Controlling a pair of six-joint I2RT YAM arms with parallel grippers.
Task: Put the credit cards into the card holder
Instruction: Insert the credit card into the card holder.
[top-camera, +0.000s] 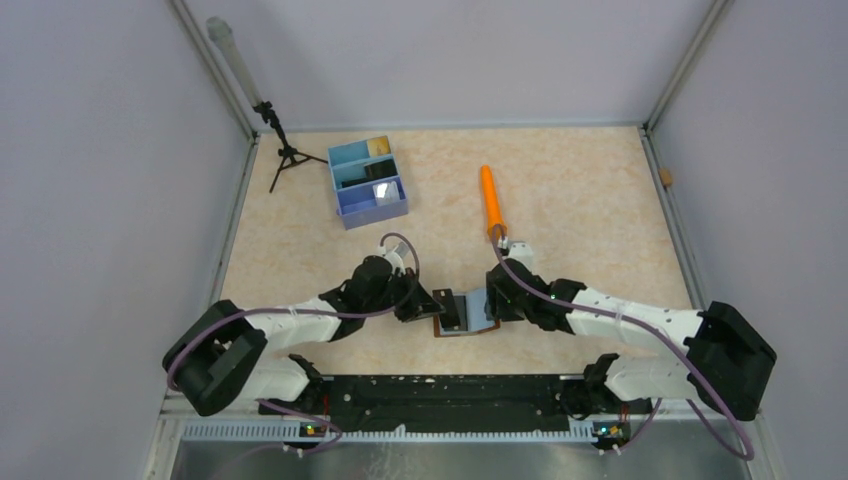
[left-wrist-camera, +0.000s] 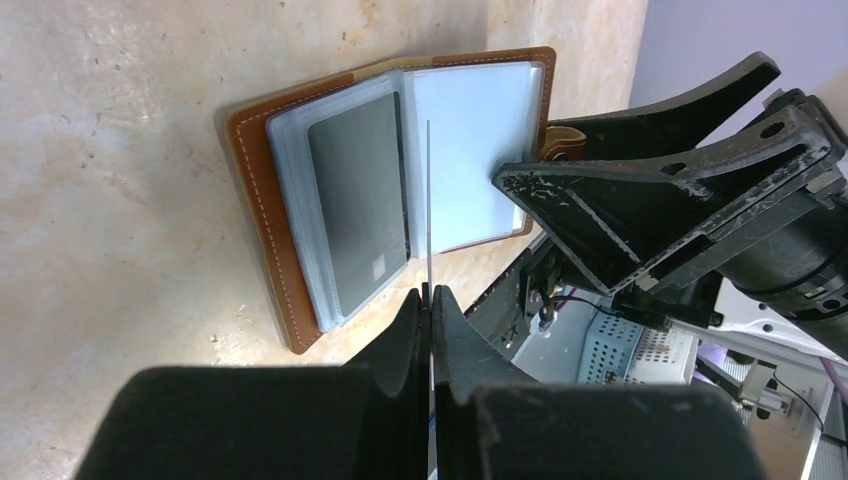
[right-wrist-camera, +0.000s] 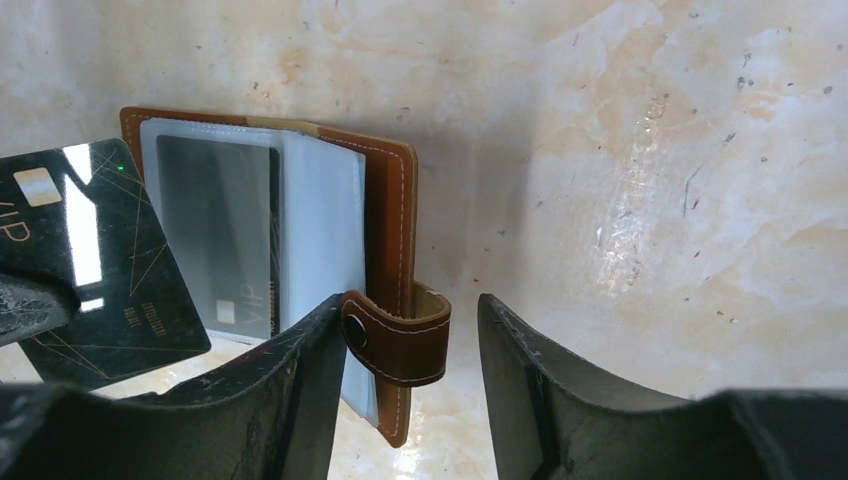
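The card holder (top-camera: 478, 326) lies open on the table between both arms, brown leather cover (left-wrist-camera: 255, 190) up at the edges and clear sleeves showing. One dark card (left-wrist-camera: 355, 200) sits in a sleeve (right-wrist-camera: 220, 230). My left gripper (left-wrist-camera: 430, 295) is shut on a black credit card, which is edge-on (left-wrist-camera: 428, 200) in its own view and flat (right-wrist-camera: 90, 270) in the right wrist view, hovering over the holder's left page. My right gripper (right-wrist-camera: 410, 300) is open, its fingers either side of the snap tab (right-wrist-camera: 405, 340); the left finger touches the tab.
A blue three-compartment tray (top-camera: 345, 210) stands at the back left with a tan-gold card (top-camera: 378, 147), a black one (top-camera: 365, 170) and a silvery one (top-camera: 380, 192). An orange pen (top-camera: 490, 200) lies behind the right arm. A small tripod (top-camera: 280, 145) stands at the far left.
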